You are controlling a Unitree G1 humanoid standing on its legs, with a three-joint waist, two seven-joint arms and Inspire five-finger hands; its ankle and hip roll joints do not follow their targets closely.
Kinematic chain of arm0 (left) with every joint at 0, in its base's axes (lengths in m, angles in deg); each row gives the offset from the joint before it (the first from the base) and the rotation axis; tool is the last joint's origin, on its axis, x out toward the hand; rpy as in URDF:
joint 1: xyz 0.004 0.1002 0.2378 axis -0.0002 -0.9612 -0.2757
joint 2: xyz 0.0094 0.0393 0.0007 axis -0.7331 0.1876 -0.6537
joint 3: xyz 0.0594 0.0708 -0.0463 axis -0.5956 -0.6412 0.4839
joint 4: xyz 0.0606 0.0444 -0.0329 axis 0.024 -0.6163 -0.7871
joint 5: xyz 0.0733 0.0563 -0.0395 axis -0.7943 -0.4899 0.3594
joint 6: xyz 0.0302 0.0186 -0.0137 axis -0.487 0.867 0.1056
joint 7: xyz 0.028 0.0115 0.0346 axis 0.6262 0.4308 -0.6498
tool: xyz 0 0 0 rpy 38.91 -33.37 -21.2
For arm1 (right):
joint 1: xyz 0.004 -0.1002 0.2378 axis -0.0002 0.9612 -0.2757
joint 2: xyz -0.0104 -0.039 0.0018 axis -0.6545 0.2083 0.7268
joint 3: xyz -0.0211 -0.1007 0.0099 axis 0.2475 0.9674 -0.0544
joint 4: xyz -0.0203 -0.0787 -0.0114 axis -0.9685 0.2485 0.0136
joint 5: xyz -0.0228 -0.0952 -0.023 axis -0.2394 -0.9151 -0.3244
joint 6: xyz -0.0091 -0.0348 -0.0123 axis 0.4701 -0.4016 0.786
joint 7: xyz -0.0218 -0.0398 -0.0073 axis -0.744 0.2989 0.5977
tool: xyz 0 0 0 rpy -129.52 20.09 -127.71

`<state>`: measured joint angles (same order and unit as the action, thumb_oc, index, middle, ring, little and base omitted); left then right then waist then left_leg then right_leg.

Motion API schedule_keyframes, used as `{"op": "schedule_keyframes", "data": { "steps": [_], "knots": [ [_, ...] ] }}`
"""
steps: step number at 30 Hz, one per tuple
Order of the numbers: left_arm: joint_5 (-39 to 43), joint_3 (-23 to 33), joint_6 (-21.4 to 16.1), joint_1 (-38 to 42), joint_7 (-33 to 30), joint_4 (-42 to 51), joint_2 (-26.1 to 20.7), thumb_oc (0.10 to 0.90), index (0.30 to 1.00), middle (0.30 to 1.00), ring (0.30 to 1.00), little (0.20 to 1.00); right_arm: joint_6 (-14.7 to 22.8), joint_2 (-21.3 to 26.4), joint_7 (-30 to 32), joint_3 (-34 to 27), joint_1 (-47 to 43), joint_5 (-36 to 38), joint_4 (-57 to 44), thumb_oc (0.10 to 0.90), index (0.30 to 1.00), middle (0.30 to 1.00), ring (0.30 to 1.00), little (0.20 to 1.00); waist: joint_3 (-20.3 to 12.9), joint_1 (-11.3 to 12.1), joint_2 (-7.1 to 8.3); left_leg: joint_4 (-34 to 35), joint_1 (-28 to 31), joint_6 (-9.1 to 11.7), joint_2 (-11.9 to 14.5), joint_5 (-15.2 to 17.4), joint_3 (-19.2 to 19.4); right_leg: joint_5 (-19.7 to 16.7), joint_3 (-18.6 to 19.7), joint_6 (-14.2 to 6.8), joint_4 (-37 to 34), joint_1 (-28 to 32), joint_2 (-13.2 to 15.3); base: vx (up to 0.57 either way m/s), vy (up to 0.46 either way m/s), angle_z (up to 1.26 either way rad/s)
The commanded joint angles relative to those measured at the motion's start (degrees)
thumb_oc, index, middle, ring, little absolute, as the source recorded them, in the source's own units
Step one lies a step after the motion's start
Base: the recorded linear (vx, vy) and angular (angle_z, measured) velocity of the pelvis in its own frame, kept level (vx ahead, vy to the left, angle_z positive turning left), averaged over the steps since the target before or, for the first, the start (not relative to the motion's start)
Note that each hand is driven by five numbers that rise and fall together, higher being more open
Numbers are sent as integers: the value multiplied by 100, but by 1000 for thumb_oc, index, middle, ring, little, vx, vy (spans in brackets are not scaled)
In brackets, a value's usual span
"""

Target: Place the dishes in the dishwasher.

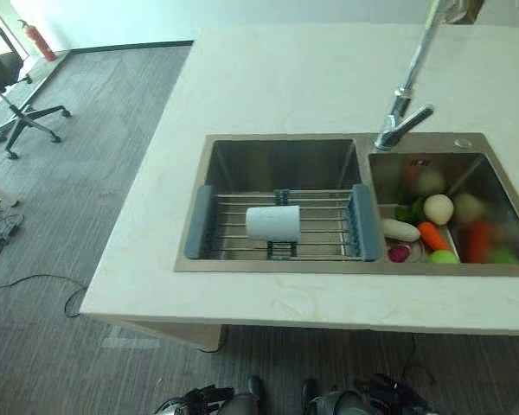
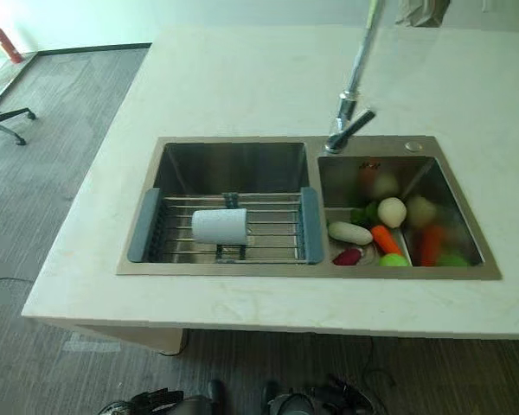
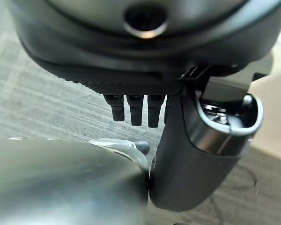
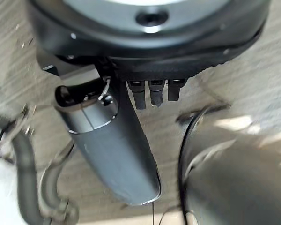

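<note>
A double sink (image 1: 281,149) is set into the pale tabletop (image 1: 277,78), toward its near edge, and a wire rack (image 1: 282,224) with blue-grey ends spans the left basin. A white cup (image 1: 272,223) lies on its side on the rack, near the middle; it is the one dish to be seen, and it appears untouched. The right basin holds vegetables (image 1: 437,226), among them a carrot, a white round one and a pale long one, and the tap (image 1: 404,108) rises at the back edge between the two basins. No dishwasher can be made out, so where the cup must go cannot be told. The step in hand looks like the first reach for the cup. To do it well, the robot should bring one arm up over the near edge of the tabletop, come down on the cup from above or along its side, and curl round its body rather than push it, since a cup on its side on bars may roll toward the front or back of the rack. The left robot hand (image 3: 136,110) hangs low over the grey carpet with its fingers straight and relaxed, thumb standing out beside them, holding nothing. The right robot hand (image 4: 152,93) hangs likewise over the floor, fingers slack and thumb out, touching nothing.
</note>
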<state>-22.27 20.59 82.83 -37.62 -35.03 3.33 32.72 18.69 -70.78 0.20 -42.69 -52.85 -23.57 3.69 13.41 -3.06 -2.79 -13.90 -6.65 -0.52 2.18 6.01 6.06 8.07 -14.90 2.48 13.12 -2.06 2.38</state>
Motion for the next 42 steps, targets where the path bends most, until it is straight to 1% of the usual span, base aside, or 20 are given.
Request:
{"op": "schedule_keyframes", "data": {
  "steps": [1, 5, 7, 10, 13, 16, 17, 18, 19, 20, 21, 25, 26, 30, 35, 38, 39, 40, 41, 42],
  "knots": [
    [400, 26, 70, -455, -149, -96, -82, 800, 900, 900, 900, 900, 73, 125, 31, -160, 140, 180, -100, 800, 900, 900, 900, 900, -161, 24, -111, -329, -170, 168, 135, 698, 8, 393, 173, -871, 406, -347, 681, 59, 52, 6],
    [1182, 378, -41, -582, -449, -143, -70, 800, 900, 900, 900, 900, 35, 87, 12, -273, 180, 201, 44, 800, 900, 900, 900, 900, -176, 69, -157, -329, -136, 141, 121, 744, 70, 424, 114, -875, 406, -304, 741, 20, 24, 2],
    [1616, 582, -261, -628, -666, -155, -59, 800, 900, 900, 900, 900, 22, 95, 27, -321, 189, 191, 66, 800, 900, 900, 900, 900, -174, 82, -178, -329, -134, 144, 119, 748, 78, 438, 93, -871, 406, -295, 762, 1, 32, -2],
    [1933, 908, -851, -700, -992, -43, -132, 800, 900, 900, 900, 900, 5, 168, 16, -419, 214, 151, 92, 800, 900, 900, 900, 900, -184, 95, -212, -329, -126, 165, 106, 753, 69, 467, 87, -864, 406, -279, 779, 11, 40, 1],
    [1931, 1262, -1760, -756, -1524, 401, -444, 800, 900, 900, 900, 900, -65, 322, -20, -483, 264, 59, 46, 800, 900, 900, 900, 900, -168, 104, -267, -329, -75, 188, 88, 774, 42, 530, 101, -874, 406, -223, 793, 5, 58, 2],
    [1058, 1519, -2489, -768, -2264, 875, -997, 800, 900, 900, 900, 900, -82, 429, -66, -480, 280, 16, 63, 800, 900, 900, 900, 900, -197, 144, -325, -329, -117, 181, 78, 743, 9, 524, 100, -873, 406, -253, 801, -15, 27, 1],
    [495, 1623, -2822, -752, -2726, 1117, -1356, 800, 900, 900, 900, 900, -34, 445, -99, -461, 303, 25, 90, 800, 900, 900, 900, 900, -189, 168, -340, -329, -86, 180, 71, 762, -4, 550, 101, -882, 406, -217, 802, -33, -17, 3],
    [-246, 1885, -3233, -699, -3331, 1818, -2191, 800, 900, 900, 900, 900, 66, 420, -103, -361, 357, 179, 97, 800, 900, 900, 900, 900, -212, 215, -354, -329, -78, 162, 68, 765, -20, 549, 92, -889, 406, -197, 790, -27, -29, 5],
    [-407, 1919, -3393, -696, -3429, 1929, -2292, 800, 900, 900, 900, 900, 74, 412, -98, -339, 367, 210, 88, 800, 900, 900, 900, 900, -218, 223, -353, -329, -77, 158, 67, 765, -23, 550, 93, -889, 406, -194, 787, -40, -56, 7],
    [-1073, 2045, -3763, -688, -3833, 2512, -2717, 800, 900, 900, 900, 900, 105, 376, -94, -288, 419, 291, 48, 800, 900, 900, 900, 900, -256, 245, -351, -329, -116, 150, 78, 742, -32, 529, 95, -883, 406, -221, 773, -13, -64, 6],
    [-1406, 2169, -3711, -680, -3971, 3106, -3077, 800, 900, 900, 900, 900, 122, 329, -77, -259, 470, 353, 16, 800, 900, 900, 900, 900, -260, 276, -340, -329, -77, 155, 78, 785, -43, 571, 91, -890, 406, -174, 769, -24, -78, 7],
    [-2489, 2366, -3941, -464, -3945, 4630, -3758, 800, 900, 900, 900, 900, 89, 217, -40, -183, 539, 451, -22, 800, 900, 900, 900, 900, -365, 292, -311, -329, -72, 177, 108, 817, -36, 594, 71, -899, 406, -158, 748, 15, -68, 6],
    [-2748, 2288, -4280, -332, -3575, 5109, -3815, 800, 900, 900, 900, 900, 60, 177, -37, -172, 562, 435, -5, 800, 900, 900, 900, 900, -396, 273, -285, -329, -20, 189, 120, 877, -8, 640, 84, -914, 406, -118, 741, 33, -55, 0],
    [-2805, 1859, -4189, 298, -2257, 6425, -3926, 800, 900, 900, 900, 900, 90, 125, -55, -237, 564, 230, 204, 800, 900, 900, 900, 900, -532, 128, -266, -329, 13, 200, 182, 902, 140, 608, 148, -946, 406, -160, 713, 19, -27, -8],
    [-1476, 1099, -3666, 1280, -92, 7152, -4067, 800, 900, 900, 900, 900, 34, 194, -160, -392, 558, 157, 357, 800, 900, 900, 900, 900, -643, -95, -242, -329, 100, 211, 267, 929, 335, 549, 330, -1026, 406, -194, 649, 22, -34, -23],
    [-1175, 644, -2977, 1798, 847, 7356, -4035, 800, 900, 900, 900, 900, -51, 225, -188, -484, 538, 182, 406, 800, 900, 900, 900, 900, -672, -216, -236, -329, 135, 217, 303, 930, 417, 493, 444, -1069, 406, -233, 613, 11, -44, -30],
    [-1130, 293, -2731, 2108, 1186, 7371, -4098, 800, 900, 900, 900, 900, -65, 232, -194, -489, 536, 216, 452, 800, 900, 900, 900, 900, -678, -302, -241, -329, 194, 223, 321, 968, 471, 496, 521, -1098, 406, -222, 585, 6, -43, -19],
    [-1068, 169, -2586, 2242, 1329, 7362, -4116, 800, 900, 900, 900, 900, -75, 230, -192, -492, 525, 222, 464, 800, 900, 900, 900, 900, -697, -328, -242, -329, 159, 224, 334, 926, 494, 448, 550, -1094, 406, -277, 573, 6, -43, -15],
    [-969, -181, -2171, 2594, 1618, 7332, -4157, 800, 900, 900, 900, 900, -97, 244, -176, -475, 534, 257, 494, 800, 900, 900, 900, 900, -732, -427, -261, -329, 159, 226, 357, 925, 557, 419, 637, -1112, 406, -335, 547, -19, -26, -30],
    [-969, -246, -2087, 2655, 1665, 7321, -4162, 800, 900, 900, 900, 900, -98, 241, -175, -477, 538, 260, 499, 800, 900, 900, 900, 900, -735, -436, -263, -329, 160, 226, 360, 924, 569, 412, 652, -1115, 406, -344, 542, -1, -22, -30]
  ]
}}
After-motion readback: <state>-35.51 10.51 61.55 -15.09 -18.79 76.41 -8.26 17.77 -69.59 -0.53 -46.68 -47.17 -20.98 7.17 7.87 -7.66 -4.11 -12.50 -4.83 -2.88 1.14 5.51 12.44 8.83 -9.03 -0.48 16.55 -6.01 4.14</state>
